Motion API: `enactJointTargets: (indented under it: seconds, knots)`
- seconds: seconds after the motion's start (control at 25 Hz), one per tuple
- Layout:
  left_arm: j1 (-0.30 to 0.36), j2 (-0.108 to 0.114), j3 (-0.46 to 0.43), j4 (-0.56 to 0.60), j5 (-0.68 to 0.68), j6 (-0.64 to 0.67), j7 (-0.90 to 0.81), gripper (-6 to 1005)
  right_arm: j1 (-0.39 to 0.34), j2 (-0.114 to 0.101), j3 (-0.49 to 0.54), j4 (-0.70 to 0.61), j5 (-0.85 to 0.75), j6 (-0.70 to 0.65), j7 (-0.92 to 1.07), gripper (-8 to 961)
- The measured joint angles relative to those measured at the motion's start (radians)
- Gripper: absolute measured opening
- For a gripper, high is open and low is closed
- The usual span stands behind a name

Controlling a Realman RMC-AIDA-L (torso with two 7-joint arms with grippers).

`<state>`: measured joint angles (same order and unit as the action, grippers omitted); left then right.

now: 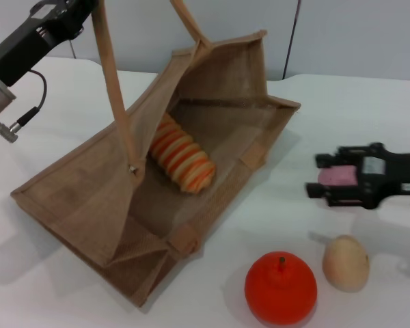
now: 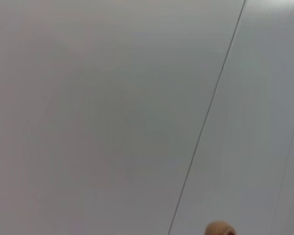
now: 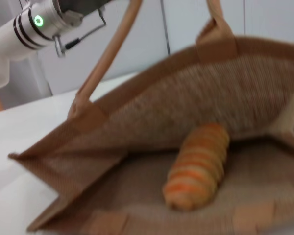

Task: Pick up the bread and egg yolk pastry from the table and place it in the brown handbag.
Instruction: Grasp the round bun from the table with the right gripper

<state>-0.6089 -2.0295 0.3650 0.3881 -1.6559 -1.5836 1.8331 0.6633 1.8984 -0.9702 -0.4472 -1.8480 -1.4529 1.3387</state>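
While the bag (image 1: 212, 89) lies tipped on its side with its mouth gaping toward the right, the bread (image 1: 183, 158) sits well inside on the lower wall, orange and cream stripes across its ridges. One handle (image 1: 113, 75) runs up toward the left arm (image 1: 27, 41) at the top-left corner; its claw is most likely holding that handle. The right gripper (image 1: 316, 175) hovers over bare table (image 1: 355, 102) just right of the bag's rim, fingers spread with a pink ball between them, I think. The pastry (image 1: 346, 262), smooth tan and egg-shaped, sits near the front edge below that gripper, just beside a red-orange fruit (image 1: 281, 288). Open white table lies behind the gripper.
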Motion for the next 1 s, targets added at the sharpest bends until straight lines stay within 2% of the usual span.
enactJointTargets:
  seconds: [0.08,0.2,0.4,0.64,1.0]
  knots:
    - [0.005,0.0,-0.001,0.0,0.0,0.001,0.001,120,-0.007,-0.02,0.001,0.0,-0.027,-0.016,0.03,692]
    - [0.012,0.0,-0.008,0.0,0.001,0.002,0.009,120,-0.016,-0.038,0.001,-0.001,-0.084,-0.027,0.076,692]
    - [0.016,0.0,-0.017,0.0,0.001,0.001,0.011,121,-0.021,-0.053,0.001,-0.007,-0.198,-0.04,0.164,692]
    - [0.021,0.0,-0.028,0.0,0.001,-0.002,0.011,121,-0.008,-0.048,0.001,-0.009,-0.286,-0.089,0.197,692]
    - [0.018,0.0,-0.029,0.0,0.001,0.001,0.011,121,0.011,-0.025,-0.007,-0.007,-0.332,-0.085,0.227,693]
